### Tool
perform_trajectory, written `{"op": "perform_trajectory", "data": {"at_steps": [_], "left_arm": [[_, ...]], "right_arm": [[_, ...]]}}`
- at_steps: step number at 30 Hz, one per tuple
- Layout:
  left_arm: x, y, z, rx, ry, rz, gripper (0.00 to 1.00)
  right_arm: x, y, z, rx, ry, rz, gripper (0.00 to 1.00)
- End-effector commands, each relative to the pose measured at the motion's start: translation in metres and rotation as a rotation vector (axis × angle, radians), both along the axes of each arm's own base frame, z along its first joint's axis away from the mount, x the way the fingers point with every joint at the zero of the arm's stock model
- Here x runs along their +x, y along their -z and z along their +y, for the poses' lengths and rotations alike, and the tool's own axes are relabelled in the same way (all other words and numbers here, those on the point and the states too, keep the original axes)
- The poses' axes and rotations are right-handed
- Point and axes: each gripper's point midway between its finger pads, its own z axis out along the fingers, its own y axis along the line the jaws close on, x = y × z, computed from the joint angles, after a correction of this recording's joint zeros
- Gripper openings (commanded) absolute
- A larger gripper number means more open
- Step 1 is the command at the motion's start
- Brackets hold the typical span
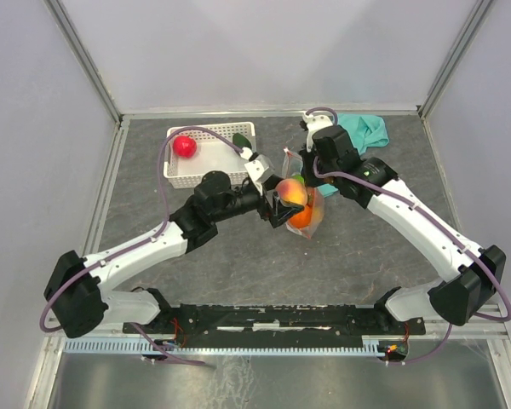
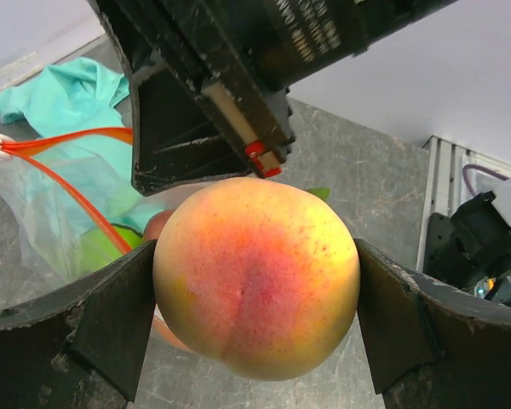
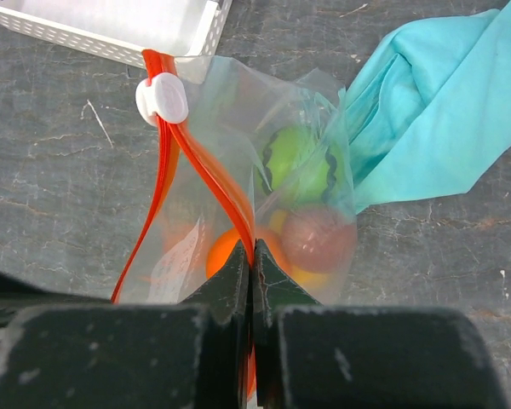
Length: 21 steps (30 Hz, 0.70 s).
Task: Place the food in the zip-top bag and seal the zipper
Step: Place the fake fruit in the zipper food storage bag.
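Note:
A peach-pink and yellow peach (image 2: 255, 277) sits between the two fingers (image 2: 111, 324) of my left gripper (image 2: 255, 317), which is shut on it, hanging just over the mouth of the zip-top bag (image 1: 309, 218). My right gripper (image 3: 252, 260) is shut on one side of the bag's red-orange zipper (image 3: 211, 186) and holds the mouth open. Inside the clear bag lie a green fruit (image 3: 296, 162), a brownish one (image 3: 318, 239) and an orange one (image 3: 224, 254). The white slider (image 3: 162, 99) rests at the zipper's far end. From above, the peach (image 1: 291, 194) is at the table's middle.
A white perforated basket (image 1: 206, 174) stands at the back left, holding a red fruit (image 1: 184, 146) and a dark green one (image 1: 241, 140). A teal cloth (image 1: 366, 129) lies crumpled behind the bag at the back right. Grey walls close in the table.

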Motion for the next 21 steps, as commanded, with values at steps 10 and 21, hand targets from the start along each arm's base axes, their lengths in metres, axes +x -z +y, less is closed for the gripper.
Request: {"op": "perform_trajectory", "data": {"at_steps": [10,21], "left_arm": [[0.042,0.039,0.019,0.208,-0.228,-0.022,0.65],[0.066,0.034,0.026,0.196,-0.381,0.013,0.69]], "right_arm": [[0.004,-0.025,0.003,0.048,0.002,-0.055,0.02],[0.005,-0.019,0.02,0.094,-0.036,-0.014,0.02]]}}
